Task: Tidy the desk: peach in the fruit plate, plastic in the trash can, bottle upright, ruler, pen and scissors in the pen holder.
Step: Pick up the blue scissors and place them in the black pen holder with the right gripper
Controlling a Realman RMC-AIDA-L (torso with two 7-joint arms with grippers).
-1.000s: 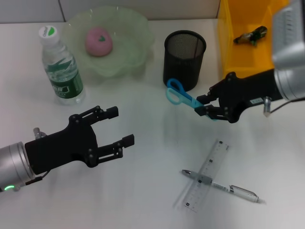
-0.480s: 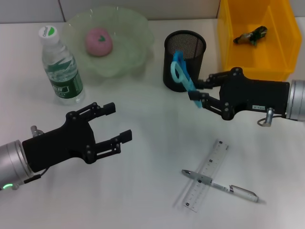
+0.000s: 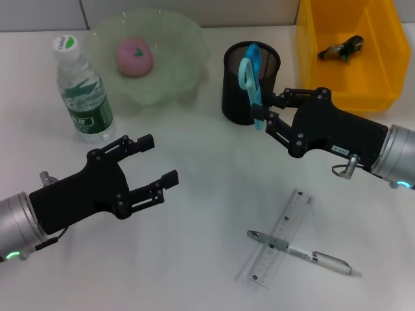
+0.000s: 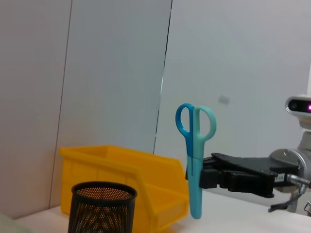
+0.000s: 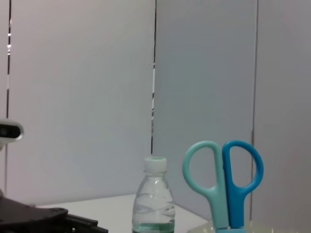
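Note:
Blue scissors (image 3: 249,74) (image 4: 195,155) (image 5: 223,187) hang upright, handles up, with my right gripper (image 3: 267,112) (image 4: 210,177) shut on their blades. They hover right beside the black mesh pen holder (image 3: 233,97) (image 4: 102,206), outside it in the left wrist view. My left gripper (image 3: 160,159) is open and holds nothing, low over the table at front left. The pink peach (image 3: 134,56) lies in the green fruit plate (image 3: 188,39). The bottle (image 3: 81,91) (image 5: 154,204) stands upright. The clear ruler (image 3: 280,236) and the pen (image 3: 305,254) lie crossed at front right.
The yellow bin (image 3: 311,58) (image 4: 131,170) stands at the back right, next to the pen holder, with a dark wrapper (image 3: 340,47) inside. Bare white table lies between the two arms.
My right gripper has lifted the scissors off the table, turned them from flat to upright and carried them back toward the pen holder. The left arm has barely shifted.

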